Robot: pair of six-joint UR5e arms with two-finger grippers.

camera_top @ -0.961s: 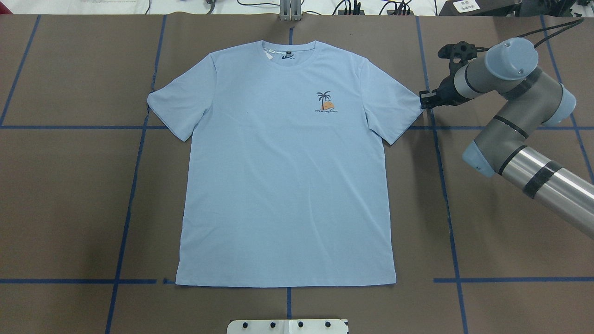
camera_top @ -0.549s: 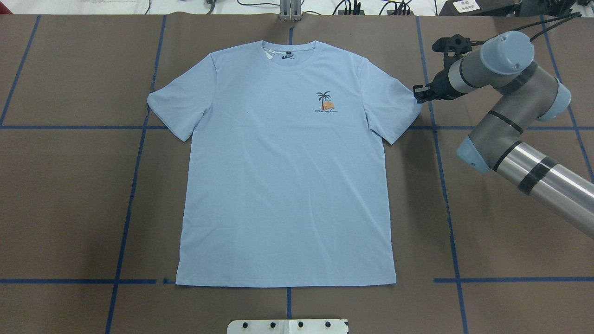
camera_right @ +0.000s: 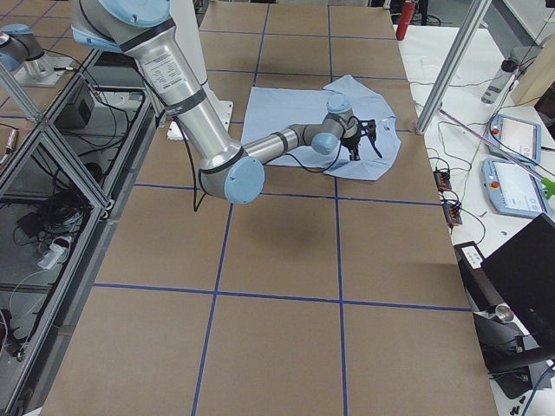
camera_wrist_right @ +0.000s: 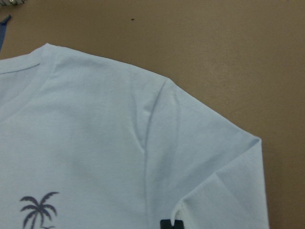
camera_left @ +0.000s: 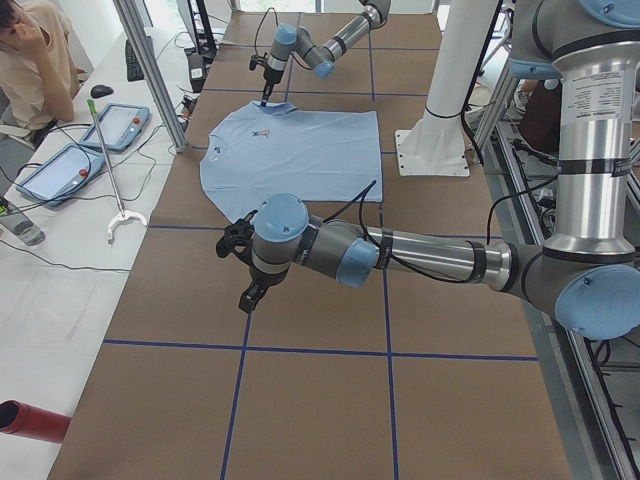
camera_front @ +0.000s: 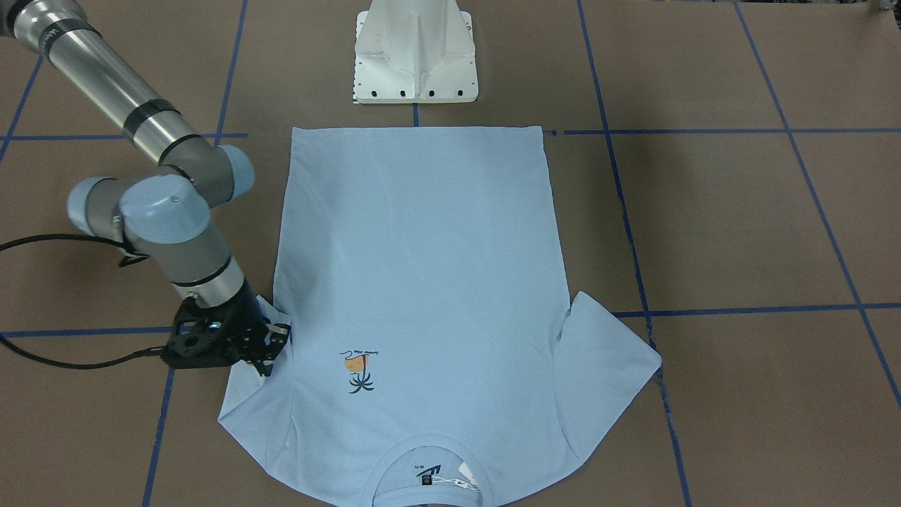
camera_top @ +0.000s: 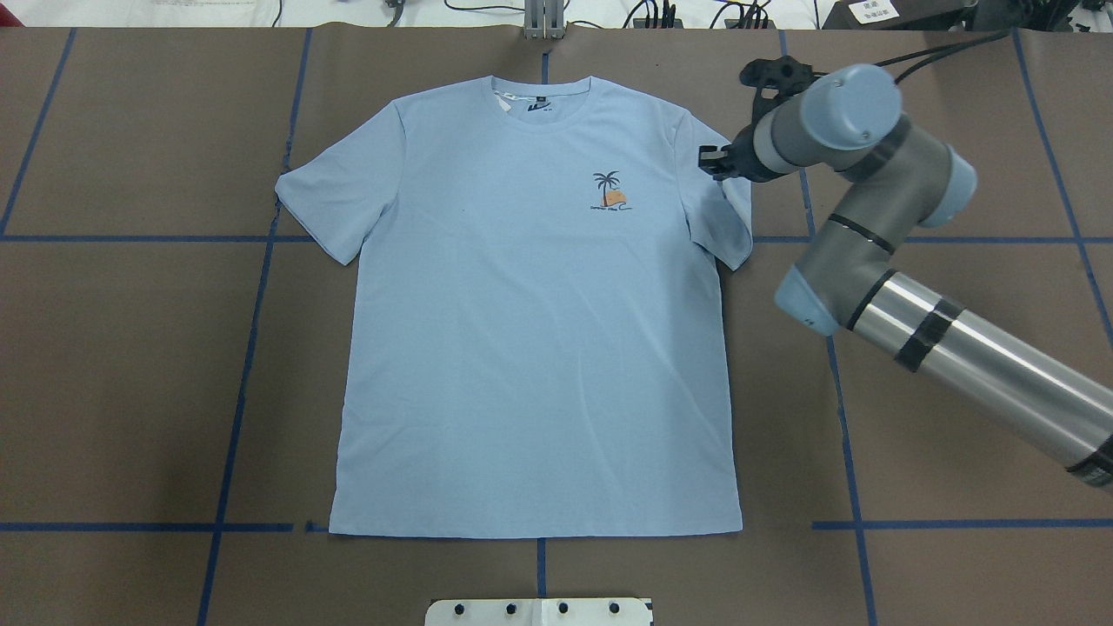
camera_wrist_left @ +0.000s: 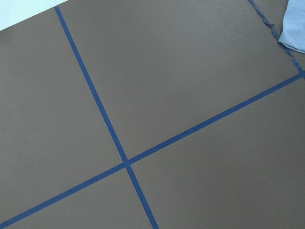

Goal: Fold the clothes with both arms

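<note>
The light blue T-shirt (camera_top: 522, 348) lies flat and face up on the brown table, collar at the far edge, palm print (camera_top: 610, 191) on its chest. My right gripper (camera_top: 709, 163) is shut on the shirt's right sleeve (camera_top: 726, 226), whose outer edge is lifted and doubled inward over the shoulder. From the front-facing view the right gripper (camera_front: 271, 348) sits over that sleeve. The right wrist view shows the folded sleeve (camera_wrist_right: 224, 181) and two black fingertips (camera_wrist_right: 170, 224). My left gripper (camera_left: 250, 295) hovers over bare table beyond the shirt's left side; I cannot tell its state.
The white pedestal base (camera_front: 415, 56) stands at the shirt's hem side. Blue tape lines (camera_top: 252, 304) grid the table. In the exterior left view a person sits at a side table with tablets (camera_left: 115, 125), and a metal post (camera_left: 150, 70) rises at the table's edge.
My right gripper has moved left from the table beside the sleeve onto the shirt, carrying the sleeve's tip inward so the sleeve is now doubled over.
</note>
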